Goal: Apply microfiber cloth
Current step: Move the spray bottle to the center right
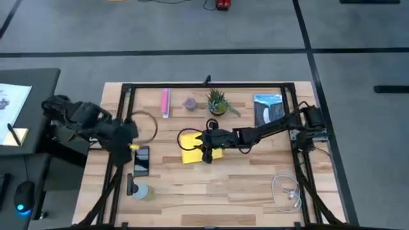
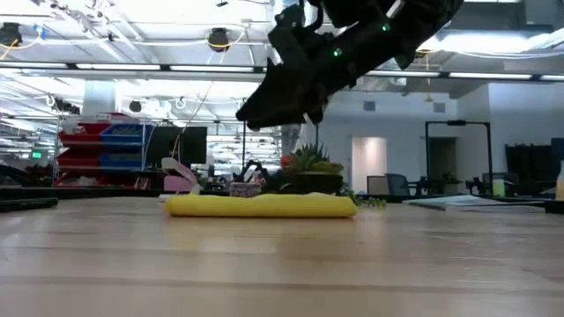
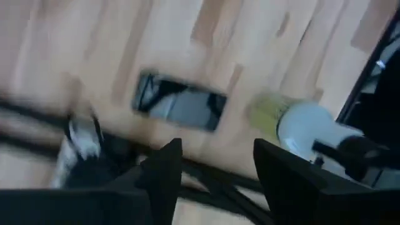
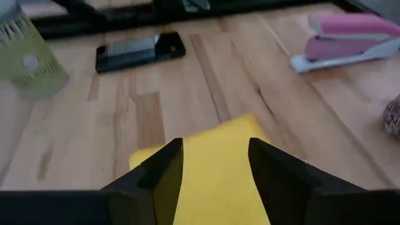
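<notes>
A: From the high view, where is the bright yellow soft square microfiber cloth [image 1: 192, 148]?

B: Flat near the middle of the pale wooden slatted bench [image 1: 255, 185]. The right end effector [image 1: 206, 153] hangs over the cloth's right part; the left end effector [image 1: 130, 148] sits well to the left, by the flat black phone [image 1: 141, 160].

A: And the low view?

B: The cloth [image 2: 262, 205] lies as a low band, long axis running left to right, with the right end effector [image 2: 275, 113] above it and apart from it.

A: The left wrist view?

B: The left fingers [image 3: 164, 170] are spread with nothing between them, and the phone [image 3: 180, 107] lies beyond.

A: The right wrist view?

B: The right fingers [image 4: 165, 164] are spread and empty, the cloth [image 4: 212, 169] directly below and between them. So I judge the right arm far nearer: its coming move is straight down.
</notes>
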